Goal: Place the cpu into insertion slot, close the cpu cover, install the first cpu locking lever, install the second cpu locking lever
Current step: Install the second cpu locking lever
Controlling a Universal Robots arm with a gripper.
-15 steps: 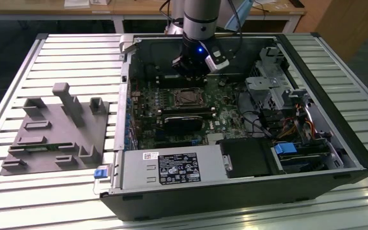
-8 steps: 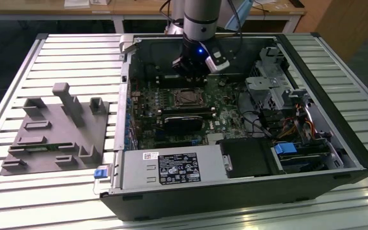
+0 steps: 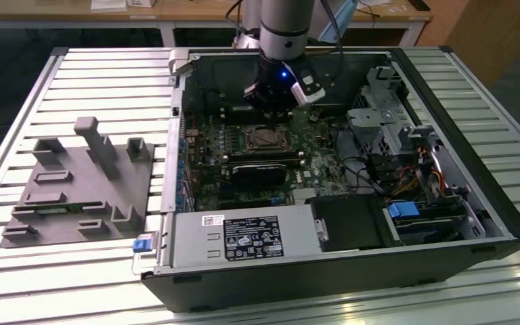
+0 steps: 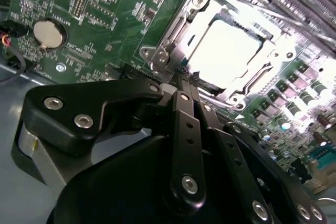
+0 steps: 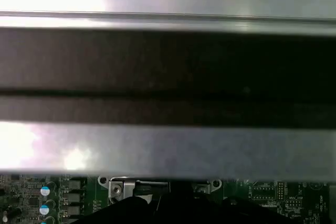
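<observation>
Black linkage bars of the claw [image 4: 181,85] sit nearest in the second wrist view, their tips drawn together into a narrow point just at the edge of the socket [image 4: 231,51]. Whether they pinch anything I cannot tell. Beyond them the chip [image 4: 223,51] lies flat in the socket, bright under glare, with the metal cover frame [image 4: 170,38] around it. From the exterior view, the arm [image 3: 283,40] hangs over the open computer case [image 3: 459,176] on the slatted table [image 3: 89,74]; a grey fixture [image 3: 79,183] sits right beside the case.
</observation>
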